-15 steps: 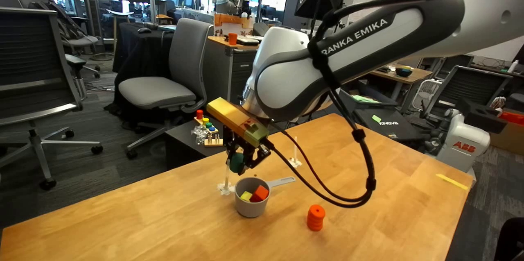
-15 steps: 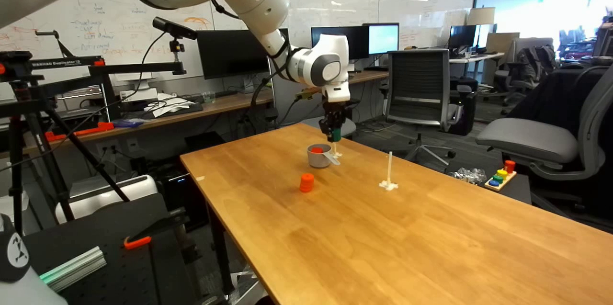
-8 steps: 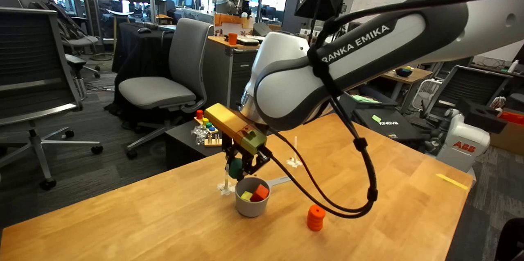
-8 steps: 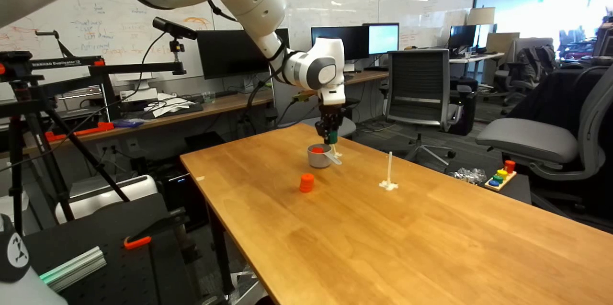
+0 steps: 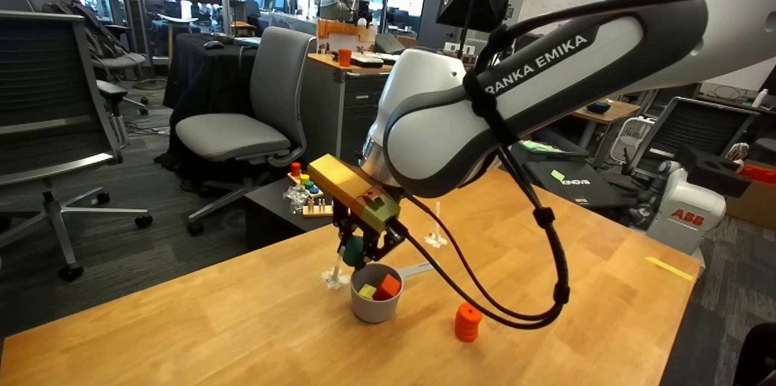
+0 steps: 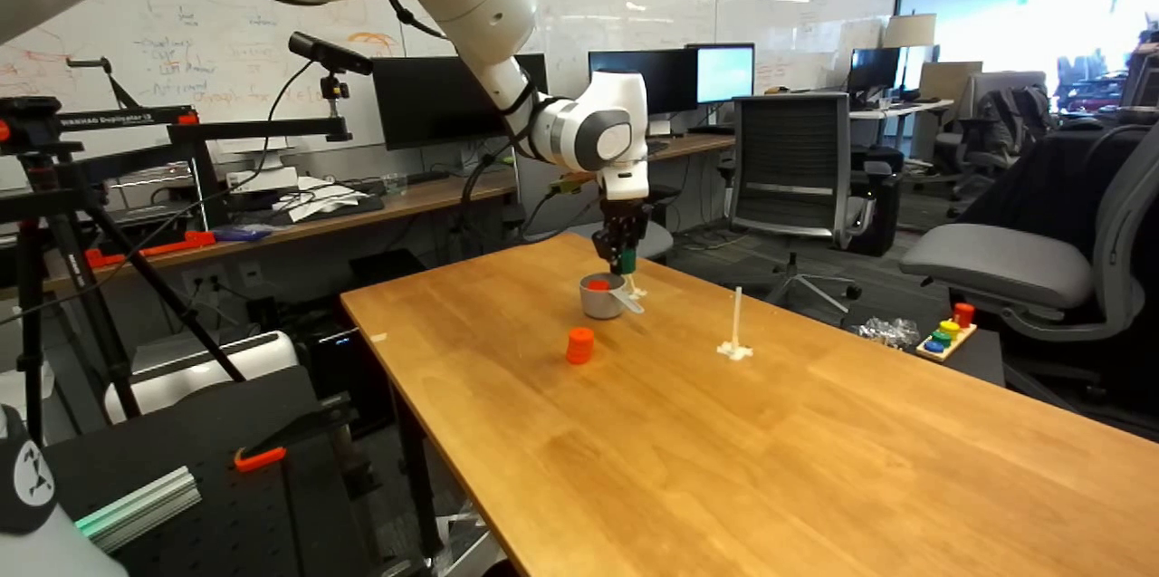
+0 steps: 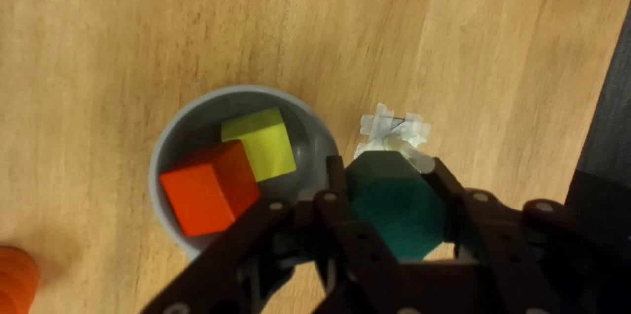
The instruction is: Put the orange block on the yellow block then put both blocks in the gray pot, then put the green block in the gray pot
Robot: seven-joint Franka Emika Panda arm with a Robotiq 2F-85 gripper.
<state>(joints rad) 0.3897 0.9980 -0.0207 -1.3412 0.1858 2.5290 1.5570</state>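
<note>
My gripper (image 5: pixel 357 257) is shut on the green block (image 5: pixel 353 250), a dark green piece that also shows between the fingers in the wrist view (image 7: pixel 394 205). It holds the block above table height, beside the rim of the gray pot (image 5: pixel 374 312). In the wrist view one finger overlaps the pot's rim (image 7: pixel 157 166); I cannot tell whether it touches. The orange block (image 7: pixel 199 200), a red-orange cube, lies tilted in the pot against the yellow block (image 7: pixel 270 151). In an exterior view the yellow block is hidden by the wall of the pot (image 6: pixel 601 306).
A thin peg taped to the table (image 5: pixel 334 279) stands close beside the gripper, its tip at a finger in the wrist view (image 7: pixel 423 162). Another taped peg (image 6: pixel 736 323) stands farther off. An orange ribbed stack (image 5: pixel 467 322) stands near the pot. The table edge lies behind the gripper.
The gripper has come down with the green block to about the pot's rim, then shifted slightly toward the pot. The pot has slid very slightly. The nearby peg appears to lean a little.
</note>
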